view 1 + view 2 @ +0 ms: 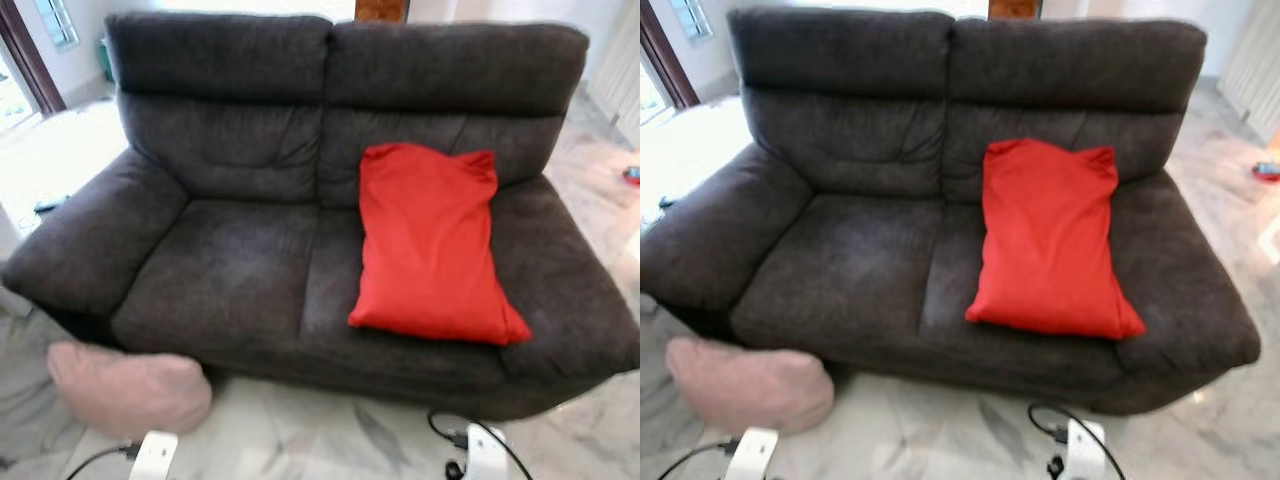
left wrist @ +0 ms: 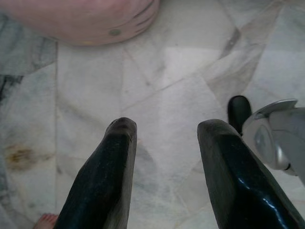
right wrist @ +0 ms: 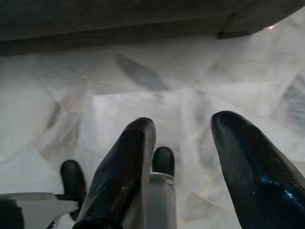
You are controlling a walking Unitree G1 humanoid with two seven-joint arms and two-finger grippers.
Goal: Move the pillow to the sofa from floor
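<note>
On marble floor [image 1: 300, 430], pink pillow [image 1: 130, 388] beside sofa [image 1: 230, 270].

No text, label, brand, number or sign can be read in these pictures.
</note>
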